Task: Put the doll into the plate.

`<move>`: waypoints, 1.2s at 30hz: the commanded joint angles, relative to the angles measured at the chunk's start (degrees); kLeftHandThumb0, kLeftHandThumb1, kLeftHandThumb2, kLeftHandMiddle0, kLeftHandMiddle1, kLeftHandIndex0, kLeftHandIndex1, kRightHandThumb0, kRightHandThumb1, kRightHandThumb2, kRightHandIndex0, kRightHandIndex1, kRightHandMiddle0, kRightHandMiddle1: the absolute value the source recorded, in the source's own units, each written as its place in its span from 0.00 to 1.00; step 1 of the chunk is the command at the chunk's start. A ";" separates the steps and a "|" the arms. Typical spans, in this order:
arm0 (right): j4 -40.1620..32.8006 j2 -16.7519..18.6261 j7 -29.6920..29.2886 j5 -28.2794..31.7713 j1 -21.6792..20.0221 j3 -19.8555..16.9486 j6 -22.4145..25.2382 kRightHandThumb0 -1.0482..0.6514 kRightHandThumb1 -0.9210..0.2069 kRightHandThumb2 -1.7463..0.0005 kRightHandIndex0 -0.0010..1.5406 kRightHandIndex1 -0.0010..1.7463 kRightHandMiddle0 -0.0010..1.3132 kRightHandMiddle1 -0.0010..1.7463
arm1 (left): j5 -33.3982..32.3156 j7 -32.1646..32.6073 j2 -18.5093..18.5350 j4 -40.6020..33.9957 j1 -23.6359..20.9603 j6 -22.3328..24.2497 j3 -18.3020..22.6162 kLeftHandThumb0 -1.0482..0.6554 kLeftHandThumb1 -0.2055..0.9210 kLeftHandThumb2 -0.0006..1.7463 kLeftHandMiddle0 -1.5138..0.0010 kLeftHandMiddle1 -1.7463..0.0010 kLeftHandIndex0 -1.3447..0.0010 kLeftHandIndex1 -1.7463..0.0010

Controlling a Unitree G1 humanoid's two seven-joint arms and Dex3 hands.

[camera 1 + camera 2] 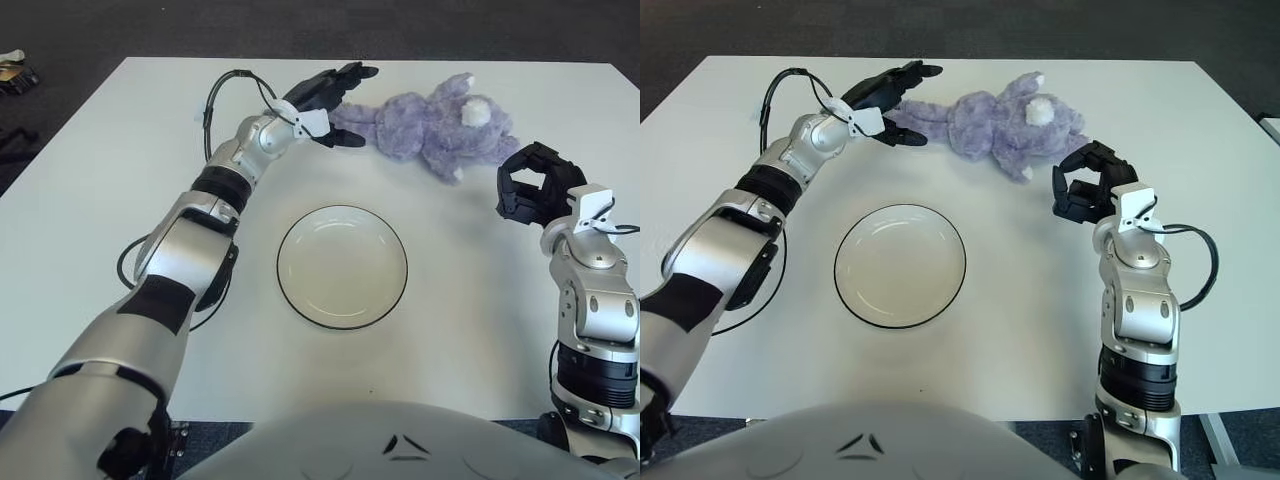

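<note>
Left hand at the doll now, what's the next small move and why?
Probably close the left hand on the doll: its fingers are spread around the doll's near limb, nothing gripped yet. The plate sits empty nearer the robot; the right hand waits beside the doll.

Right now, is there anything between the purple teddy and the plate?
No. In the left eye view only bare white table lies between the doll and the plate. The left hand is open at the doll's leg end, off to the side.
</note>
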 commanded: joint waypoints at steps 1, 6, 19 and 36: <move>0.68 -0.73 0.30 -0.09 -0.81 0.26 0.65 0.36 0.41 0.35 0.70 1.00 0.38 1.00 | 1.48 0.79 -1.74 2.47 -3.83 0.29 -1.47 0.04 0.96 0.12 0.94 0.87 1.00 0.79; 0.80 -0.69 0.19 -0.23 -0.87 0.64 0.98 0.36 0.39 0.36 0.68 1.00 0.37 1.00 | 4.93 3.48 -3.50 6.20 -7.45 1.58 -4.25 0.03 0.95 0.10 0.94 0.23 1.00 0.75; 0.31 -0.61 -0.05 -0.66 -0.89 1.54 2.17 0.37 0.36 0.39 0.64 1.00 0.35 1.00 | 6.88 4.89 -5.79 10.38 -10.14 3.97 -6.20 0.00 0.97 0.08 0.80 0.00 1.00 0.69; -2.24 -0.58 0.23 -2.63 0.30 3.64 3.37 0.37 0.34 0.40 0.62 1.00 0.34 1.00 | 9.05 7.49 -10.12 13.06 -11.52 10.70 -8.94 0.00 0.98 0.06 0.97 0.00 1.00 0.73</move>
